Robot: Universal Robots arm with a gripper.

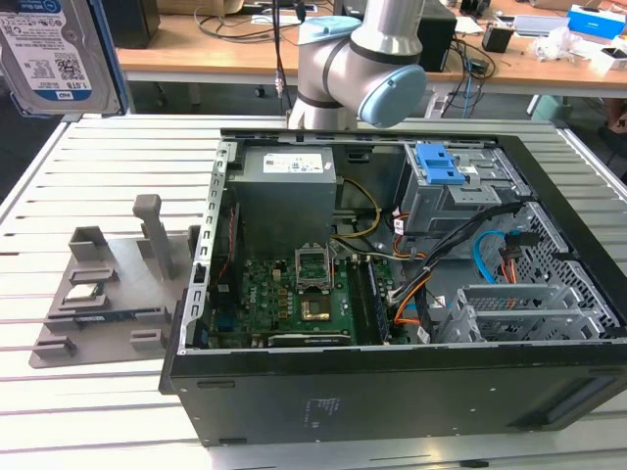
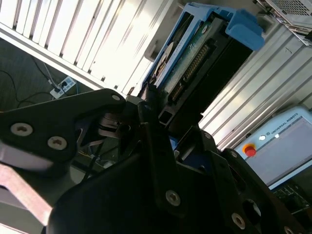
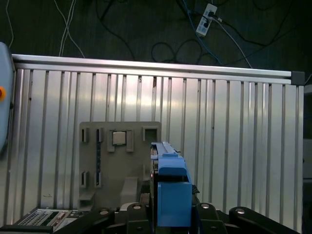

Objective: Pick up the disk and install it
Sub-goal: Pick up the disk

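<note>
The disk (image 1: 54, 49), a silver hard drive with a white-and-blue label and a blue bracket, hangs high at the exterior view's left, well above the table. In the second wrist view the disk (image 2: 192, 53) sits between my black fingers (image 2: 151, 126), connector edge showing. In the first wrist view the disk (image 3: 171, 192) appears edge-on, its blue bracket rising out of my gripper (image 3: 171, 212). The gripper is shut on it. The arm's elbow (image 1: 362, 59) stands behind the open computer case (image 1: 392, 392).
The case lies open on the slatted metal table (image 1: 118, 147), with a blue-tabbed grey drive cage (image 1: 446, 171), motherboard and loose cables inside. A grey parts fixture (image 1: 108, 284) lies at the exterior view's left, to the left of the held disk in the first wrist view (image 3: 119, 156). A teach pendant (image 2: 287, 141) is nearby.
</note>
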